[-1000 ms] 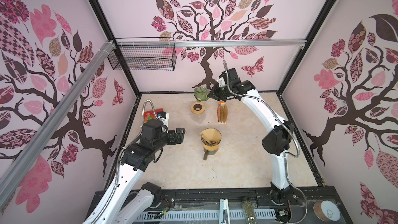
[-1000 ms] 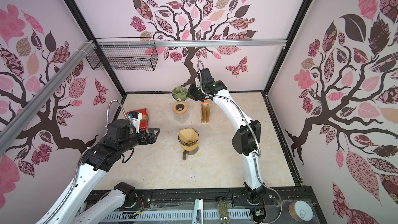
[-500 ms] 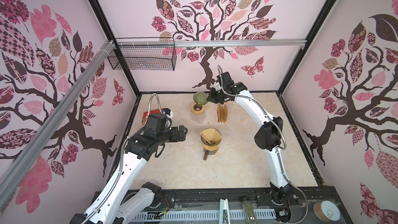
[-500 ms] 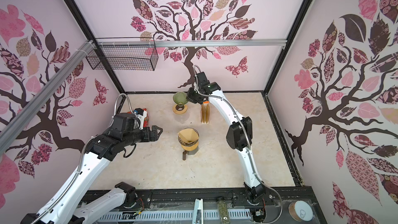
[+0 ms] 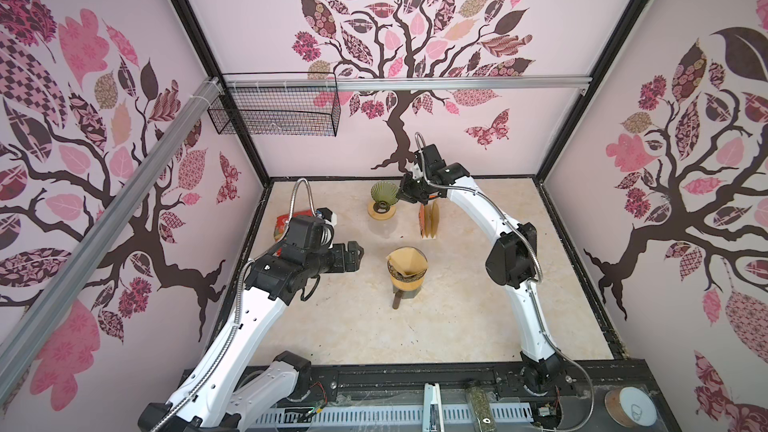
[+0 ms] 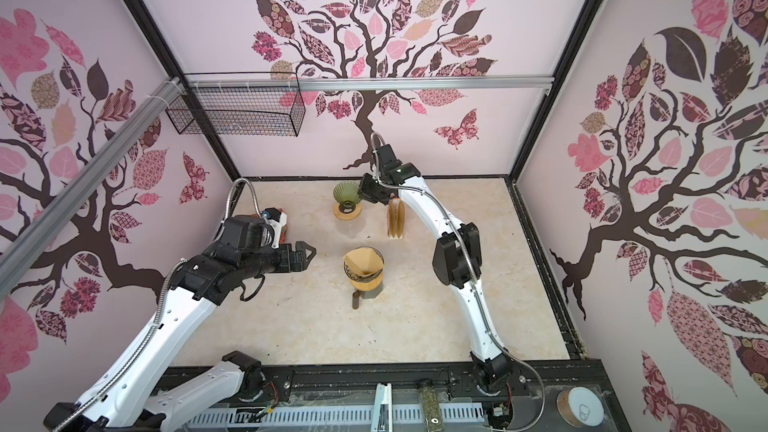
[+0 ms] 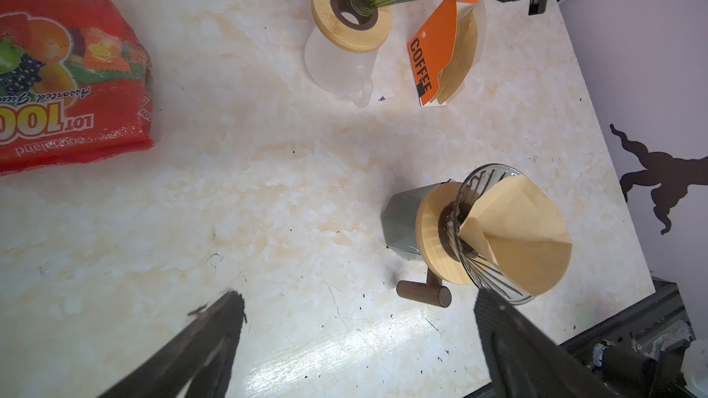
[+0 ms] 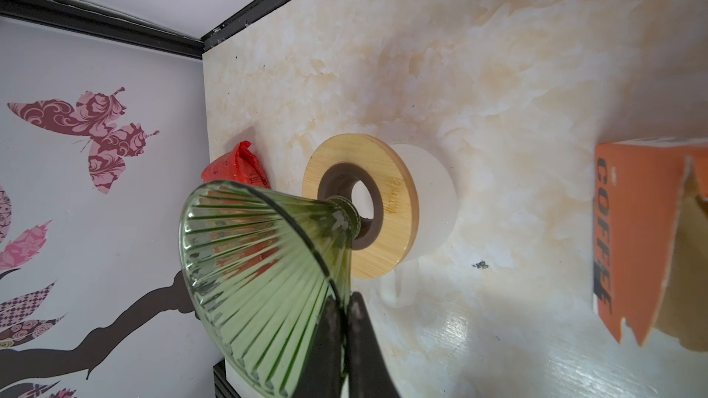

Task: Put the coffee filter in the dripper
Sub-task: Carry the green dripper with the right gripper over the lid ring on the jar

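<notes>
Green ribbed glass is what my right gripper (image 5: 405, 195) is pinched on in both top views: the green dripper (image 5: 384, 192) at the far middle of the table (image 5: 353, 326), tilted over a wooden ring (image 5: 381, 213). Just right of it stands the orange filter pack (image 5: 430, 220). My left gripper (image 5: 357, 255) hangs with its jaws spread wide and nothing in them, left of the paper filter (image 5: 407, 261). That filter sits in a dark glass dripper (image 5: 394, 277) near the middle of the table. A red sweet bag (image 5: 281, 224) lies at the left, partly behind my left arm.

From my left wrist, the paper filter (image 7: 525, 231) stands open as a cone inside the dark glass dripper (image 7: 473, 189), on a wooden collar (image 7: 436, 239) over a grey pot (image 7: 402, 220). My fingertips (image 7: 230, 300) are clear of it.

From my right wrist, my fingers (image 8: 364, 338) clamp the green dripper (image 8: 260, 262) by its rim. Its narrow end is at the hole of the wooden ring (image 8: 394, 193) on a white cup (image 8: 436, 189); whether they touch, I cannot tell.
</notes>
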Controlling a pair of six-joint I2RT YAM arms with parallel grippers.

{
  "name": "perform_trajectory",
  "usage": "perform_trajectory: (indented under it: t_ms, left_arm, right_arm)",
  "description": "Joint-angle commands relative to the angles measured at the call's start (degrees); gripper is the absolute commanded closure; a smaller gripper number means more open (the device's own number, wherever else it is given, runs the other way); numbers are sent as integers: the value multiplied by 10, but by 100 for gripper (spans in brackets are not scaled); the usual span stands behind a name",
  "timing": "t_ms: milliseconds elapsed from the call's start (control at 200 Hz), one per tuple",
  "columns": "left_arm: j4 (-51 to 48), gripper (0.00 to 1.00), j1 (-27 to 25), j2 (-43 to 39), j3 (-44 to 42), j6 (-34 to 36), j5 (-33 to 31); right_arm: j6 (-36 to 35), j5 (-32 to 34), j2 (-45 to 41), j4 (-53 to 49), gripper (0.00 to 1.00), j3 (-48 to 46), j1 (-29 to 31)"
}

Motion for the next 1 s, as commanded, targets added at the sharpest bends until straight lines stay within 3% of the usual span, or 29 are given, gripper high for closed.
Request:
perform_trajectory:
  t_ms: [0, 585, 995]
  left_arm:
    - [-2, 3, -1, 0, 32, 10, 4]
    - [0, 3, -1, 9, 32, 9, 7]
    - [9, 3, -1, 17, 38, 4, 7]
  right_arm:
    - [-1, -5, 18, 18, 100, 27, 0]
    - [5, -10, 43, 33, 100, 31, 0]
    - [-22, 0, 38, -16, 100, 16, 1]
